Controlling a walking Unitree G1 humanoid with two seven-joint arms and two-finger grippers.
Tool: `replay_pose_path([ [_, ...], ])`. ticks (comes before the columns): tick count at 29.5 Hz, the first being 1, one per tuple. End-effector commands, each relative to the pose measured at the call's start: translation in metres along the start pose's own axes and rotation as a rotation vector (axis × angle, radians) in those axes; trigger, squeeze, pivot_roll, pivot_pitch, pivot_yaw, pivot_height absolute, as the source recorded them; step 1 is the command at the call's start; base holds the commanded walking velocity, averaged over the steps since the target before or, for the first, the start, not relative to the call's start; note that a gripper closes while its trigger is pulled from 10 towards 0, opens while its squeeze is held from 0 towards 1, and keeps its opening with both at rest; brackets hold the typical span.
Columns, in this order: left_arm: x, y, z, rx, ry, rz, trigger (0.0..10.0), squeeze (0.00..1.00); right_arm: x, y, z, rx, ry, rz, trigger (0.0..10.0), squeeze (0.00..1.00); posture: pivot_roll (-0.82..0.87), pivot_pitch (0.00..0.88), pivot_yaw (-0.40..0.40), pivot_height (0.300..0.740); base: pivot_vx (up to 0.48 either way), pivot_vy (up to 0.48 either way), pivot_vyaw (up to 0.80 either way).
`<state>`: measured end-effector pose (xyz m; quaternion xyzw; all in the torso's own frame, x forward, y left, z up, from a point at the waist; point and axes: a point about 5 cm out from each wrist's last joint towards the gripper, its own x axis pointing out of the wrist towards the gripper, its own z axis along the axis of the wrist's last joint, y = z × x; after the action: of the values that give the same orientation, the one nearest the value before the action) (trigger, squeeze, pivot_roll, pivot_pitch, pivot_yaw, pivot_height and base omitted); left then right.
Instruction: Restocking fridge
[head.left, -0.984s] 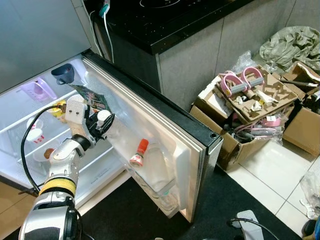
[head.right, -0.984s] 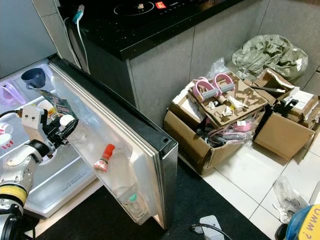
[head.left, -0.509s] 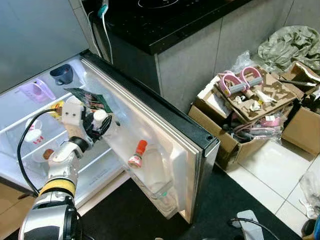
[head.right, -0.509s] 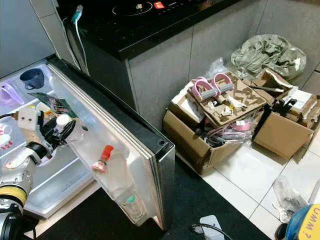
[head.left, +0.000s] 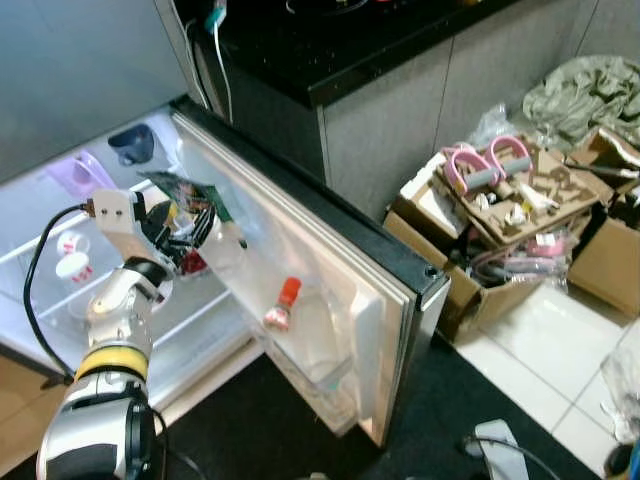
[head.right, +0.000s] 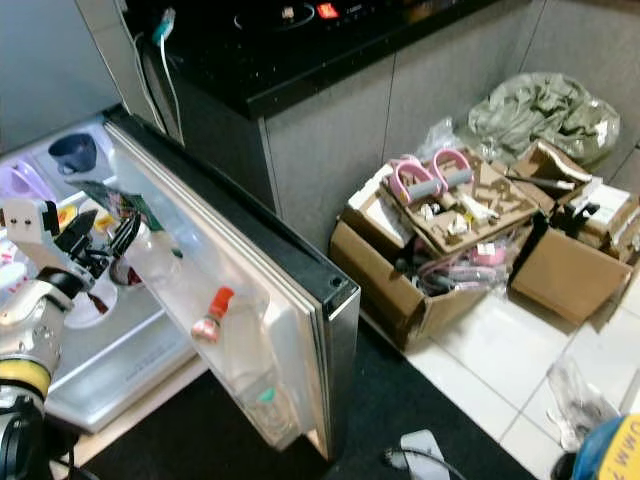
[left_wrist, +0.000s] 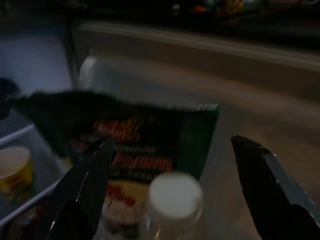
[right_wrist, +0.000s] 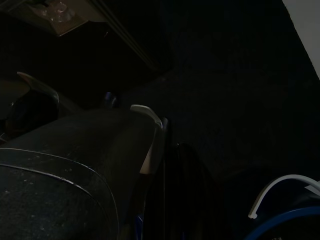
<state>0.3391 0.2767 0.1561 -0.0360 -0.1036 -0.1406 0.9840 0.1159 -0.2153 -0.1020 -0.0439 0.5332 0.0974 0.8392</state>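
From my remote station — the fridge door (head.left: 330, 270) hangs wide open, its clear inner shelf carrying a red-capped bottle (head.left: 279, 305) tilted beside a larger clear bottle (head.right: 243, 352). A white-capped bottle (left_wrist: 172, 200) stands upright at the door's upper shelf, a dark green packet (left_wrist: 145, 145) with red lettering just behind it — both near the lit interior shelves (head.left: 60, 245).

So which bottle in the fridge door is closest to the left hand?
The white-capped bottle in the upper door shelf, right between the open left hand fingers. The red-capped bottle sits lower down the door, and the green-capped one lower still.
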Motion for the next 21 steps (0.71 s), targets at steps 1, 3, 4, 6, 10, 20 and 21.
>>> replay_pose_path([
  [1,-0.001,-0.009,0.003,-0.032,-0.006,-0.127,10.0,0.00,0.000,0.009,-0.014,0.003,0.057,0.028,10.0,0.00,-0.09,0.125,0.088,0.740,0.000,0.000,0.00],
  [3,-0.003,-0.020,0.003,-0.041,0.009,-0.241,10.0,0.00,0.000,0.010,-0.014,0.007,0.056,0.030,10.0,0.00,-0.09,0.121,0.088,0.740,0.000,0.000,0.00],
  [4,-0.007,-0.027,0.001,-0.042,0.034,-0.314,10.0,0.00,0.001,0.011,-0.013,0.011,0.055,0.031,10.0,0.00,-0.08,0.122,0.084,0.740,0.000,0.000,0.00],
  [6,-0.012,-0.032,0.000,-0.043,0.059,-0.369,10.0,0.00,0.001,0.011,-0.013,0.016,0.056,0.031,10.0,0.00,-0.09,0.121,0.090,0.740,0.000,0.000,0.00],
  [10,-0.021,-0.036,-0.005,-0.036,0.134,-0.445,10.0,0.00,0.000,0.008,-0.014,0.023,0.059,0.025,10.0,0.00,-0.09,0.117,0.090,0.740,0.000,0.000,0.00],
  [20,-0.046,-0.043,-0.027,-0.036,0.442,-0.550,10.0,0.00,-0.001,0.003,-0.012,0.032,0.058,0.011,10.0,0.00,-0.09,0.113,0.090,0.740,0.000,0.000,0.00],
  [21,-0.047,-0.043,-0.029,-0.045,0.482,-0.544,10.0,0.00,-0.001,0.004,-0.012,0.032,0.058,0.011,10.0,0.00,-0.09,0.113,0.091,0.740,0.000,0.000,0.00],
])
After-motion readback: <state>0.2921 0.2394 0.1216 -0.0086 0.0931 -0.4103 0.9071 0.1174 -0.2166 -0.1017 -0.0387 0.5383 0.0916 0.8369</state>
